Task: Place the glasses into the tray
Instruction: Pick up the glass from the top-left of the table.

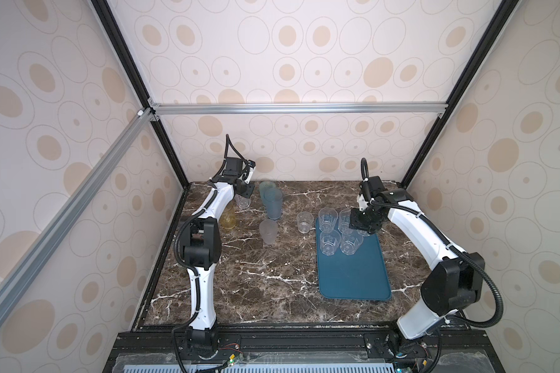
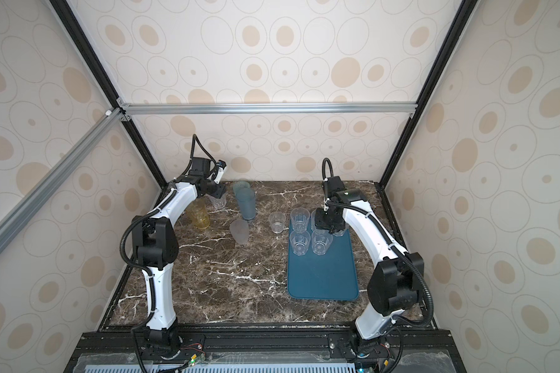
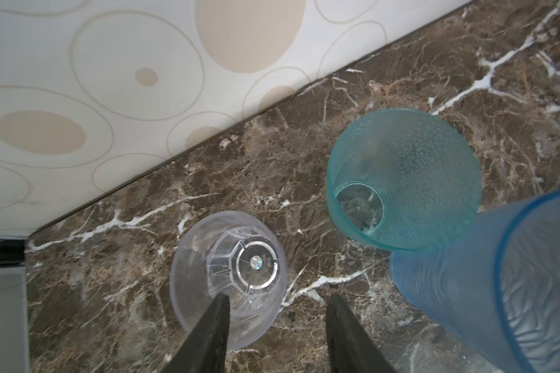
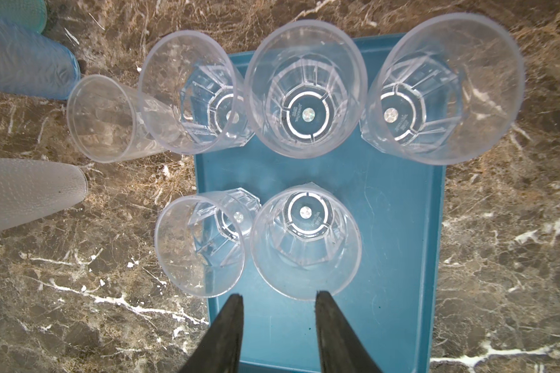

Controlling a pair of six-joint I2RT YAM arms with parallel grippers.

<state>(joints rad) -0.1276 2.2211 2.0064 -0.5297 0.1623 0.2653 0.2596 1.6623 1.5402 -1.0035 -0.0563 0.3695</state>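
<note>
The amber glass (image 1: 228,219) stands at the left edge of the tabletop (image 1: 256,284), partly hidden behind the left arm. Beside it the left gripper (image 3: 278,297) hangs with jaws apart over a small clear faceted glass (image 3: 228,281). One finger crosses its rim, but whether it touches is hard to make out. Next come a pebbled teal glass (image 3: 401,181), a rippled blue glass (image 3: 466,290) cut off by the frame, a frosted tapered glass (image 1: 268,231) and a plain clear glass (image 1: 304,222), all on brown veined marble. Five clear faceted glasses (image 4: 307,106) stand at the far end of the smooth teal tray (image 1: 353,277). The right gripper (image 4: 278,295), jaws apart and empty, mostly hides one of them in both top views.
</note>
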